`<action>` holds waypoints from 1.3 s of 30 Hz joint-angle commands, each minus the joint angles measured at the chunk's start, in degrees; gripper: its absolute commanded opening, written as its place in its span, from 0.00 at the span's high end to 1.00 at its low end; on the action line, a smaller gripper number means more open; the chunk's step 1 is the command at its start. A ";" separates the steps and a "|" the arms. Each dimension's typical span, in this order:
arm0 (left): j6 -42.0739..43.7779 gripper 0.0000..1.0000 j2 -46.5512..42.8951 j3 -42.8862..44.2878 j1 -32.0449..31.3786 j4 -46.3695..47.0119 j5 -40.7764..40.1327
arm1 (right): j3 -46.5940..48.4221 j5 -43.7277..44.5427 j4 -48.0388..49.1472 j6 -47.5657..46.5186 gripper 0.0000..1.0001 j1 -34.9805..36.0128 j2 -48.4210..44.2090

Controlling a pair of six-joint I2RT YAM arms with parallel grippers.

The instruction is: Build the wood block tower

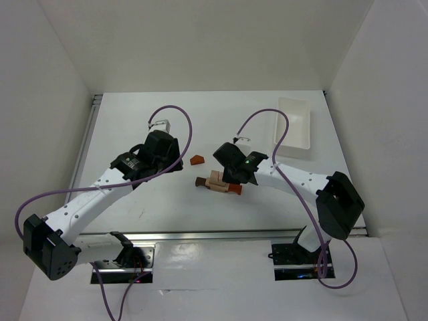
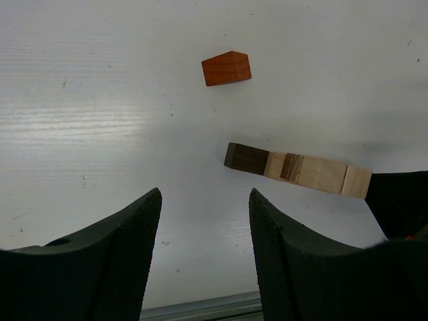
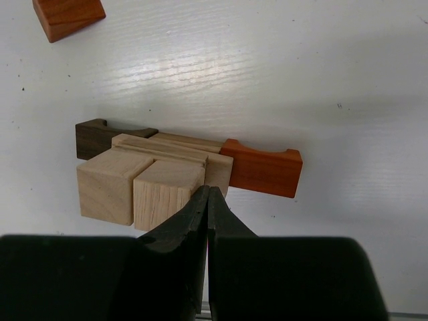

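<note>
- One white table (image 1: 200,120) carried everything.
- One white tray (image 1: 301,150) sat at its far right.
- One wood block tower (image 3: 180,167) lay mid-table: two tan cubes (image 3: 105,184) on top, one dark brown bar (image 3: 90,138) and one reddish-orange bar (image 3: 264,170) jutting from the ends.
- One reddish-orange wedge (image 2: 227,68) lay apart, near the tower.
- The left gripper (image 2: 204,200) hung spread wide and empty above bare table.
- The right gripper (image 3: 208,190) was pinched closed on nothing, its tips at the right cube.

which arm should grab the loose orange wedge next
Left, probably. The left gripper is open with the wedge lying free ahead of it; the right gripper is shut, its tips at the tan blocks.
</note>
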 commanded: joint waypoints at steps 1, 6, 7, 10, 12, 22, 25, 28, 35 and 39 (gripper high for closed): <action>1.36 0.38 0.06 0.22 -0.21 0.81 0.47 | 1.75 -0.45 1.87 -0.16 0.93 -0.39 -0.94; 1.36 0.38 0.06 0.22 -0.21 0.81 0.47 | 1.75 0.61 0.55 1.25 0.91 -0.39 -0.95; 1.36 0.38 0.06 0.22 -0.21 0.81 0.47 | 1.75 0.61 0.55 1.25 0.91 -0.39 -0.95; 1.36 0.38 0.06 0.22 -0.21 0.81 0.47 | 1.75 -0.10 0.55 1.25 0.91 -0.39 -0.95; 1.36 0.38 0.06 0.22 -0.21 0.81 0.47 | 1.75 -0.10 0.55 1.25 0.91 -0.39 -0.95; 1.88 0.18 1.12 1.80 -0.21 0.28 -0.05 | 3.50 9.56 -7.53 5.55 0.82 -0.39 -6.21; 3.37 0.14 2.34 2.32 -0.21 0.89 -0.06 | 4.03 12.73 -10.34 5.65 0.75 -0.39 -9.47; 11.18 0.00 3.49 1.72 -0.21 4.40 3.61 | 4.03 16.93 -12.18 4.59 0.66 -0.39 -12.11; 35.27 0.00 8.23 -2.42 5.22 19.16 14.30 | 2.72 22.40 -2.47 -11.29 0.56 -2.06 -18.69; 41.43 0.10 14.10 1.08 12.69 20.94 26.97 | 0.00 22.40 6.15 -20.19 0.46 -2.06 -20.55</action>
